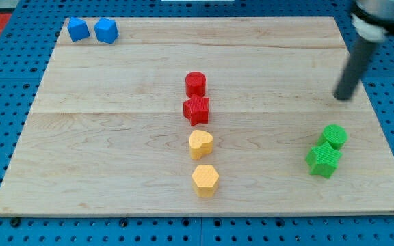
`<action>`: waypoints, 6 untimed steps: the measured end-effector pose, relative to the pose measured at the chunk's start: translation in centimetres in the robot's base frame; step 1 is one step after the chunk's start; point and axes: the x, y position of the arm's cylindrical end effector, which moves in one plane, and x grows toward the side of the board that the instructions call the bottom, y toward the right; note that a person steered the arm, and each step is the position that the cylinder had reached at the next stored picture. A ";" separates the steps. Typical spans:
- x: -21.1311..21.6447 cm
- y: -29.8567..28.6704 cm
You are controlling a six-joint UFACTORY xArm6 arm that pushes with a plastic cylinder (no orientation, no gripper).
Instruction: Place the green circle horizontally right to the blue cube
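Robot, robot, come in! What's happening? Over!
My tip above green circle, not touching. Blue cube far at top left. Red blocks mid-board, possibly in the way.

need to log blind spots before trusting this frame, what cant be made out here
- Arm above the rod: cut off by the view's top right corner; only the rod down to my tip shows, above the green circle, apart from it.
- Rod: motion-blurred, so whether my tip touches the board is unclear.
- Green star: touching the circle or just beside it, cannot tell.
- Two blue blocks: too small to tell which is the cube.
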 end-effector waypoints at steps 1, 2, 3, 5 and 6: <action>8.6 -3.1; 5.5 -5.2; 0.2 -5.3; -7.7 -13.2; -12.3 -16.9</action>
